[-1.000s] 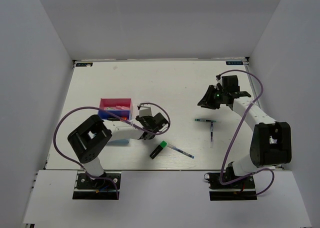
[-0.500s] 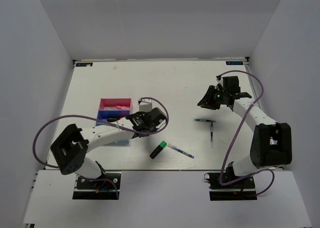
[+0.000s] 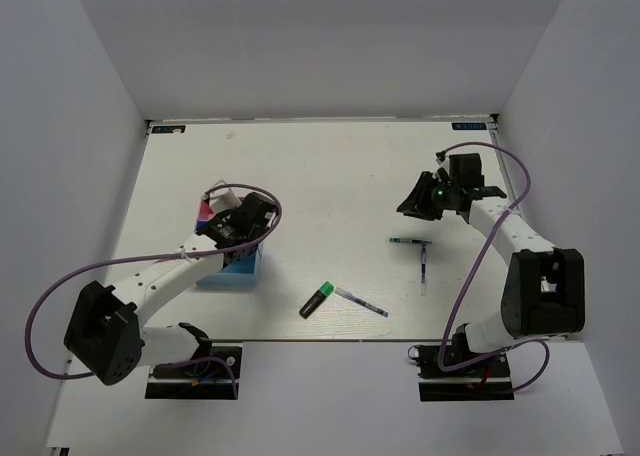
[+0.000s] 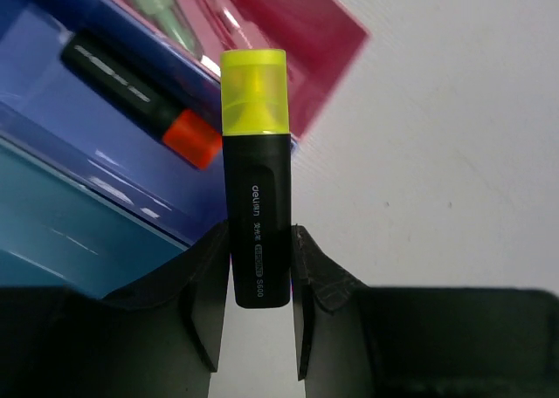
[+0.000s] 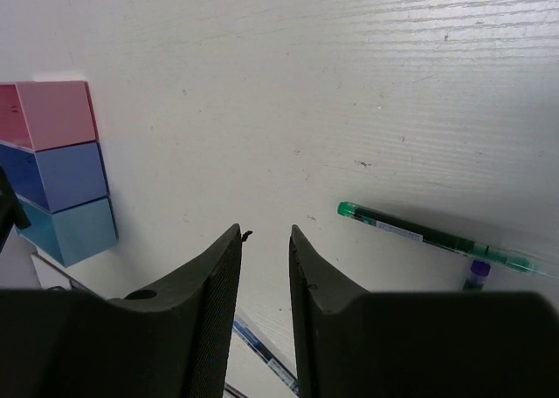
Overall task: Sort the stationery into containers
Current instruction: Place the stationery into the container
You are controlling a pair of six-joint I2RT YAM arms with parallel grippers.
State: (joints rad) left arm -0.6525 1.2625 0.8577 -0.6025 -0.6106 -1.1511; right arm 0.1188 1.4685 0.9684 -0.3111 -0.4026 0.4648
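Since the earlier frames the left arm is being swung off the table's middle toward the left of the top view. The left gripper (image 3: 240,220) is now being carried over the block of trays (image 3: 228,272), no longer near the green-capped highlighter (image 3: 318,299). The right arm is being kept as it was. That highlighter and the thin pens (image 3: 410,241) are being left where they lay.

Left wrist view: the yellow-capped highlighter (image 4: 256,228) is being clamped by the tail of its black barrel between both fingers (image 4: 205,293), closed snug on it, cap pointing up-frame. The cap is being seen against the corner of the pink tray (image 4: 301,31), and the barrel against bare table just right of the blue tray (image 4: 61,145). An orange-capped highlighter (image 4: 140,88) is already lying in the blue tray.

Judgement: the tail grip is being used so the body can be lowered lengthwise. The blue tray is probably being aimed for, highlighters being grouped there. Line-up over it is not yet being reached.

Writing: "deli" is being read in white on the barrel. The smaller print below seems to end in "S600", uncertain.

The right gripper (image 5: 265,234) is being held over the table at upper right of the top view, fingers a little apart, nothing between them. A green-tipped pen (image 5: 437,238) is lying at lower right of its view.
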